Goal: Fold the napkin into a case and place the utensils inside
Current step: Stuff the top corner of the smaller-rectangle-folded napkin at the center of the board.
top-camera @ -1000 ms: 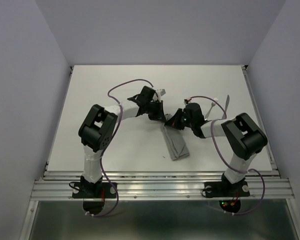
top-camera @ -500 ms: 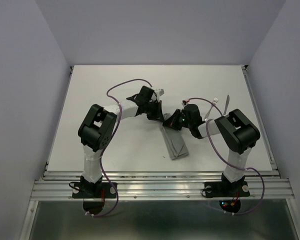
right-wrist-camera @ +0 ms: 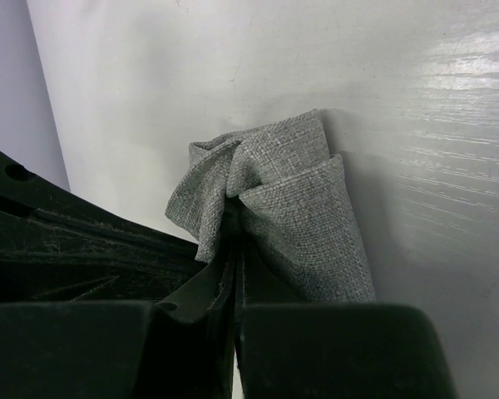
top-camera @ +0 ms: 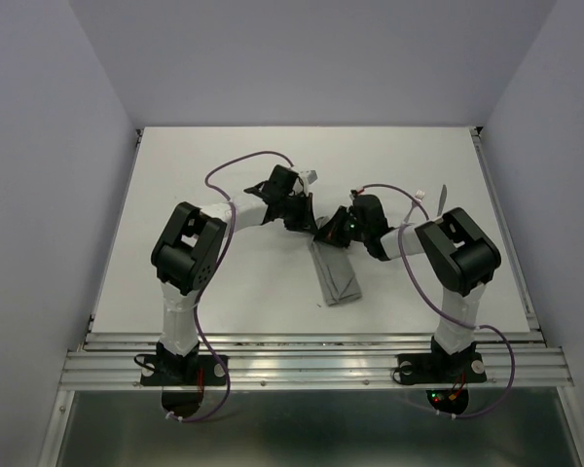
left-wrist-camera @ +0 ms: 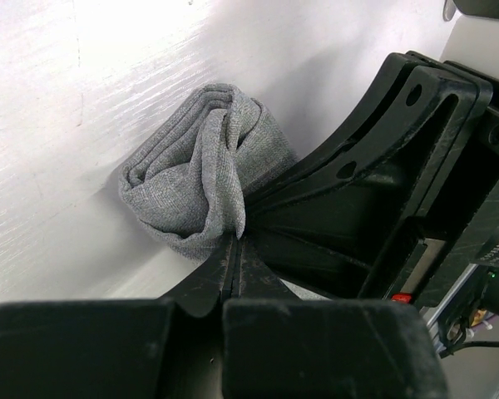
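Grey napkin (top-camera: pixel 337 280): narrow folded strip near the table's (top-camera: pixel 204 175) centre, far end bunched. Holders: left claw (left-wrist-camera: pixel 237 243) and right claw (right-wrist-camera: pixel 233 241), both clamped shut on that end. Change: right claw has crept leftward, dragging the strip along; folding apparently still in hand, filling not begun.

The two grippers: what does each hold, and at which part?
Both hold the folded napkin. The left gripper and the right gripper each pinch bunched cloth at its far end.
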Available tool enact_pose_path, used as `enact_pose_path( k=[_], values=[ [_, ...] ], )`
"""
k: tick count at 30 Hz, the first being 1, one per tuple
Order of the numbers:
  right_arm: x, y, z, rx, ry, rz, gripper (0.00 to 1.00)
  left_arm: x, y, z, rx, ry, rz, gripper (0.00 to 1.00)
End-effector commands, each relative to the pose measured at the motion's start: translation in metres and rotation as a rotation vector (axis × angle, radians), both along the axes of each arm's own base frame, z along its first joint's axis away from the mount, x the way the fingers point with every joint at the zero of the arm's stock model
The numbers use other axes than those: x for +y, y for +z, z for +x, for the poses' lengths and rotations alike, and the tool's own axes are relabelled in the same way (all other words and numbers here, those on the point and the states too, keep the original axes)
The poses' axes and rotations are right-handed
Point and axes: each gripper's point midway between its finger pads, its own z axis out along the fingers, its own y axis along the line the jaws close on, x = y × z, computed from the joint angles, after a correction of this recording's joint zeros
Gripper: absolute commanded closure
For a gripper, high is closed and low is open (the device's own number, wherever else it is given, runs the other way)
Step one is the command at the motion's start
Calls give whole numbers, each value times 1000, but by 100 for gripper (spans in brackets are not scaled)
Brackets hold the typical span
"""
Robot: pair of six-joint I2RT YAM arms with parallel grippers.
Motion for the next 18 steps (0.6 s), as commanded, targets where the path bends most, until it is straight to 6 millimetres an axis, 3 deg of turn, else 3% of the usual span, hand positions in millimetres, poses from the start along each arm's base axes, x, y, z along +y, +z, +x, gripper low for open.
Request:
enact_pose_path(
  k=[1, 4, 5, 8, 14, 18],
  values=[
    [3, 26, 11, -86, 2, -22, 99, -23, 27, -4, -15, -55, -69, 100],
    [3, 37, 10, -108, 8, -20, 99, -23, 25, -2, -2, -51, -72, 99],
    [3, 41, 10, -117, 9, -16, 99, -23, 25, -3, 0, -53, -73, 87],
    [3, 47, 9, -128, 14, -11, 99, -23, 31, -3, -2, -59, -80, 72],
    [4, 49, 10, -133, 20, -10, 99, -17, 51, -1, -43, -64, -52, 56],
    [5, 50, 11, -133, 20, -12, 99, -13, 55, 0, -53, -70, -20, 53]
  ],
)
